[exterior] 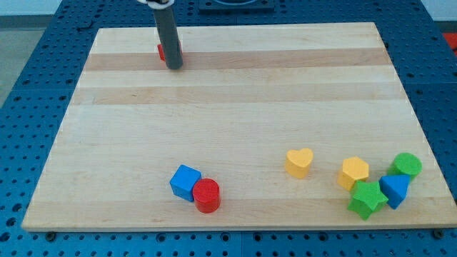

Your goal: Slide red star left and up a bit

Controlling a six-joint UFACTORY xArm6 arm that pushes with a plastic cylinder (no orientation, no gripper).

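pale wood fills most of the view: the board point(235, 107), light planks with a darker band near the view's top, sitting on a blue perforated table point(28, 86). next in size is my rod, a straight dark grey bar coming down from the view's top left; it has no jaws to spread or press together, and it pinches nothing. my tip point(173, 67) rests on the board near the view's top left, touching or almost touching the red star point(161, 51), which sits just behind and to the view's left of it.

that red star is mostly hidden by the rod. only a small red sliver shows, so i cannot make out its points or which way it is turned. i judge it a light, rigid little block that will slide easily on smooth wood and may spin if pushed off centre. since i cannot grasp it, the place to bear on is its lower right side, so the push carries it left and up; there is little board left above it, so the push should be short.

the other 7 blocks lie well apart from it along the view's bottom: a blue cube point(185, 181) touching a red cylinder point(207, 195), a yellow heart point(299, 162), a yellow hexagon point(353, 172), a green star point(367, 199), a blue triangle point(395, 189) and a green cylinder point(407, 165).
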